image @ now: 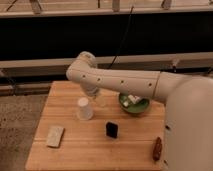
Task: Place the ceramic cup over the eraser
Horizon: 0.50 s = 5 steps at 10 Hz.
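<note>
The white ceramic cup (84, 109) stands on the wooden table (80, 155), left of centre. The black eraser (111, 129) stands apart from it, to its front right. My gripper (96, 96) hangs below the bent white arm, just behind and to the right of the cup's top. It is open and holds nothing. The arm hides part of the table behind the cup.
A green bowl (134, 105) with something pale inside sits at the right, partly under the arm. A pale flat block (55, 136) lies at the front left. A reddish-brown stick (157, 148) lies by the right edge. A pale grey railing runs behind the table.
</note>
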Available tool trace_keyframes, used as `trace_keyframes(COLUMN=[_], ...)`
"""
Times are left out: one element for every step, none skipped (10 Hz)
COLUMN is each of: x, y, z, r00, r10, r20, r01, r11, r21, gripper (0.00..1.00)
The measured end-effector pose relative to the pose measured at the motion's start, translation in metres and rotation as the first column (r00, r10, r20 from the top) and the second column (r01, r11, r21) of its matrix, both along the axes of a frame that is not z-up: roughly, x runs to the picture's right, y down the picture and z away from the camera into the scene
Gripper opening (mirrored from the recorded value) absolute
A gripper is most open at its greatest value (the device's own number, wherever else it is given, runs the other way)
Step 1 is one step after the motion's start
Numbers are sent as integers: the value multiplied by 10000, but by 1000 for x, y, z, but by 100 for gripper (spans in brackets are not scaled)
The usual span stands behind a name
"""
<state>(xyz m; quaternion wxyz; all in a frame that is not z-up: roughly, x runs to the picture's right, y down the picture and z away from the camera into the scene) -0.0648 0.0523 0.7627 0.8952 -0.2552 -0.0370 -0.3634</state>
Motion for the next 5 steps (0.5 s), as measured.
trace_keyframes(x=[-10,-14,-16,-21,-33], y=[1,2,4,8,15], z=[4,6,9,14,19], r00=[9996,9992,9989,9985,9977], r10=[-242,-368,-416,-487,-588], r20=[112,181,202,232,336], r01=[242,369,418,493,600], r11=[9997,9993,9990,9985,9976], r21=[-17,-57,-138,-237,-348], gripper=[80,80,80,80,80])
